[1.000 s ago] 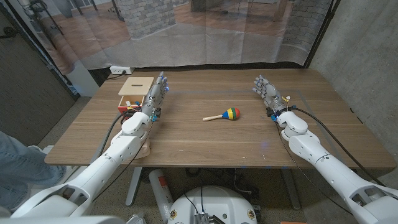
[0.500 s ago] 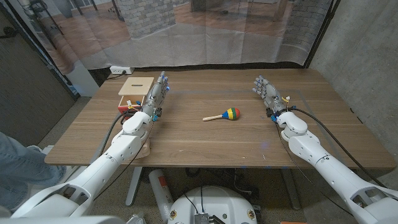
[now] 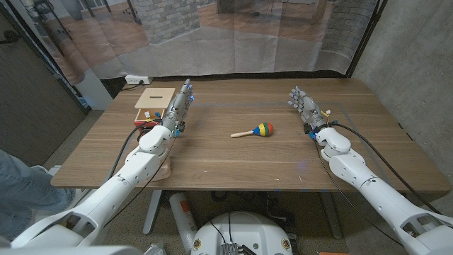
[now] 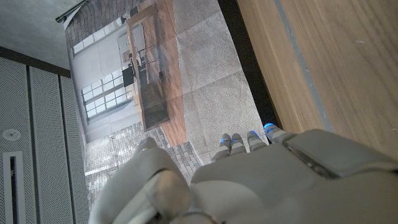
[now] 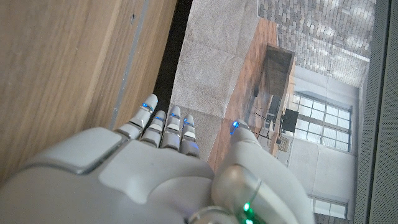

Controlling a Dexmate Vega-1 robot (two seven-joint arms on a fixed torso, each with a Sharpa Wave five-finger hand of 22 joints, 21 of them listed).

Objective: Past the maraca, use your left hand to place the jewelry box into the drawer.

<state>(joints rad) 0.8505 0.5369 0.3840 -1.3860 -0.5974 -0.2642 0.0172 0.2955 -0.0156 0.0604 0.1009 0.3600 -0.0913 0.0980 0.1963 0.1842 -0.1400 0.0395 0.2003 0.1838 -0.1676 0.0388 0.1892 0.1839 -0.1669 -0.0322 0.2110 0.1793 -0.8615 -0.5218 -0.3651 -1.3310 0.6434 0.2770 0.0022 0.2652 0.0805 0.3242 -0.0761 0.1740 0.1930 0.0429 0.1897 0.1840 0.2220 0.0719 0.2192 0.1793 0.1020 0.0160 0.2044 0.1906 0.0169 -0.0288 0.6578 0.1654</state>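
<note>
I see the wooden bench [image 3: 233,159] carrying a maraca [image 3: 256,130] near its middle and a box [image 3: 153,103] at its far left.

even soft light, faint shadows under arms, mild sheen on table [image 3: 212,152]; wrist views sharp, slightly washed.

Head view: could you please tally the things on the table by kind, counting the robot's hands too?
Maraca: 1
Wooden box with drawer: 1
Robot hands, left hand and right hand: 2
Tan object under the left forearm: 1
Total: 5
</note>
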